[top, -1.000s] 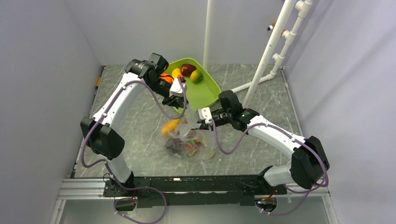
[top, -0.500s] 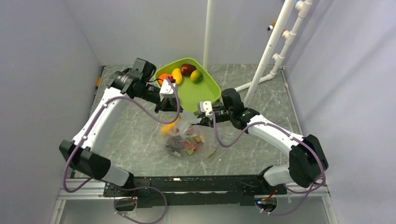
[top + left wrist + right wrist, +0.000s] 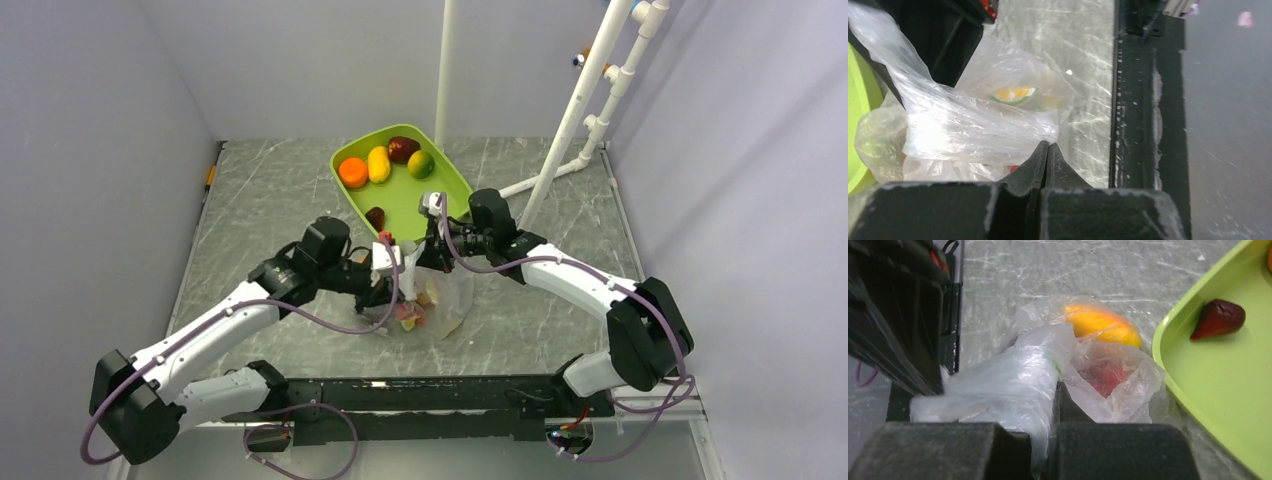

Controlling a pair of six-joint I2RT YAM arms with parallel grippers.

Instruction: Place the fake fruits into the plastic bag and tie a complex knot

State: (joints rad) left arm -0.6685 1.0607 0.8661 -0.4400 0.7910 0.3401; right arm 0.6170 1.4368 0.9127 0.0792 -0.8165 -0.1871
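Left claw (image 3: pixel 1048 146) and right claw (image 3: pixel 1054 390) pinch plastic bag (image 3: pixel 1013 375); fake fruits (image 3: pixel 1103 322) blurred.

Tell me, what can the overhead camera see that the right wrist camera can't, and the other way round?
Only overhead: the white pipes, plus the yellow fruit and green-yellow fruit at the far end of the green tray. Only the right wrist: a close look at the right gripper pinching the plastic bag. Both: the tray, the small maroon fruit on it, and the bag.
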